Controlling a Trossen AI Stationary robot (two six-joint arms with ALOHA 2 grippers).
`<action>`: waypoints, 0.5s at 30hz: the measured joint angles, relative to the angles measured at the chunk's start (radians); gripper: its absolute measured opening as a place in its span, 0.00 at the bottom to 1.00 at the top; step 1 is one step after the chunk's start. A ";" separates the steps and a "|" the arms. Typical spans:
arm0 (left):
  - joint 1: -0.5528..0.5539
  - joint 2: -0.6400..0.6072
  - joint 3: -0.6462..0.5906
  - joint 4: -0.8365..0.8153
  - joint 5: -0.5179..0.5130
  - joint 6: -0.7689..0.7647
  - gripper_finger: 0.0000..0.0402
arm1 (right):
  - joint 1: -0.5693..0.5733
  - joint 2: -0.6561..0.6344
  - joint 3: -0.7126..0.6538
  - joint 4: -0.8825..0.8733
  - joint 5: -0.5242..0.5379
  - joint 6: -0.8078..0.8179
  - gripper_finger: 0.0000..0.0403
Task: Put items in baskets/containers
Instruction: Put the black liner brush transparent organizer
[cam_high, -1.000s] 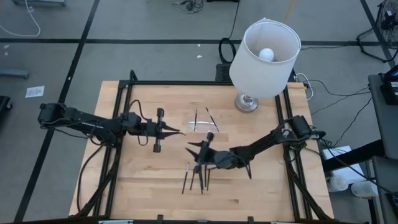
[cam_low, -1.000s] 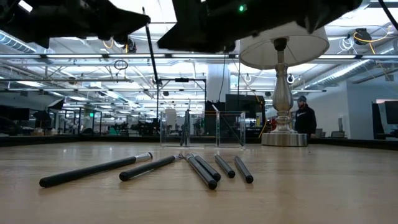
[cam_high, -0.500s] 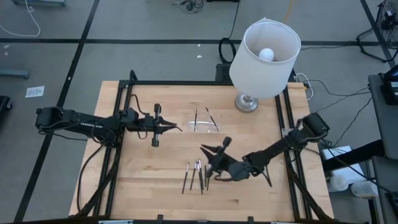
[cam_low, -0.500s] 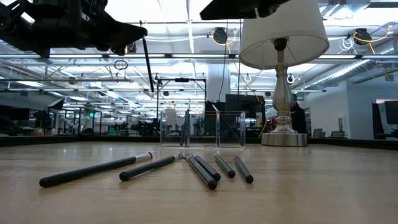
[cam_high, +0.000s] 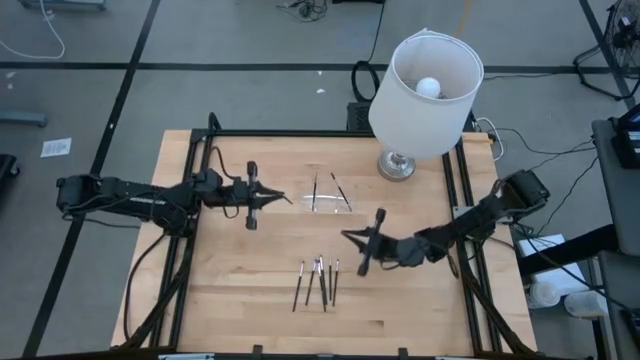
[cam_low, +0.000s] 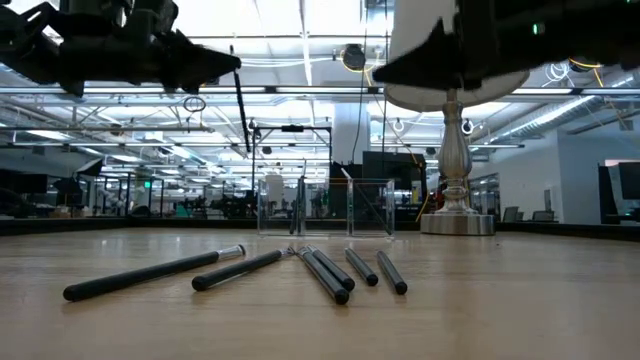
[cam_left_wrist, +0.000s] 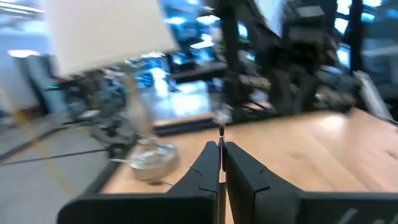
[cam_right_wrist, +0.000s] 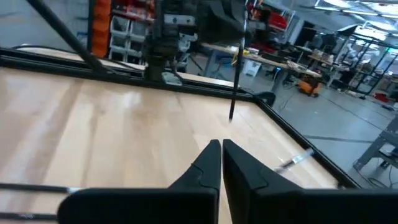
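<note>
My left gripper (cam_high: 272, 198) hangs over the table's left middle, shut on one thin dark stick (cam_low: 239, 100), a little left of the clear tray (cam_high: 326, 196). Two sticks (cam_high: 339, 189) stand leaning in that tray. Several more sticks (cam_high: 318, 281) lie flat on the wood near the front, also seen in the low view (cam_low: 300, 268). My right gripper (cam_high: 349, 236) hovers right of centre, above and beyond those sticks, shut with nothing between its fingers (cam_right_wrist: 211, 163). My left gripper pinches the stick near its upper end (cam_left_wrist: 220, 148) between the two fingertips. The fingers come about level from the table's left and lie across the stick. It hangs nearly upright below them, its lower tip (cam_low: 245, 148) well clear of the table.
A lamp with a white shade (cam_high: 426, 92) stands on its metal foot (cam_high: 396, 165) at the back right, close behind the tray. Black frame rails (cam_high: 452, 190) run along the table's left and right sides. Bare wood lies at the front left.
My right gripper has drawn back from above the loose sticks toward the table's right edge, turned about its wrist, and shut on nothing. The sticks on the table have not moved. My left gripper has drifted slightly toward the far edge with its stick.
</note>
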 joint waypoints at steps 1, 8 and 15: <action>0.004 0.000 0.006 0.006 -0.033 -0.007 0.02 | -0.013 0.000 -0.030 0.059 0.000 -0.015 0.00; -0.009 0.025 0.085 -0.071 -0.072 -0.002 0.02 | -0.091 0.000 -0.108 0.361 0.001 -0.094 0.00; -0.040 0.097 0.088 0.053 -0.123 -0.051 0.02 | -0.121 0.000 -0.109 0.437 -0.014 -0.153 0.00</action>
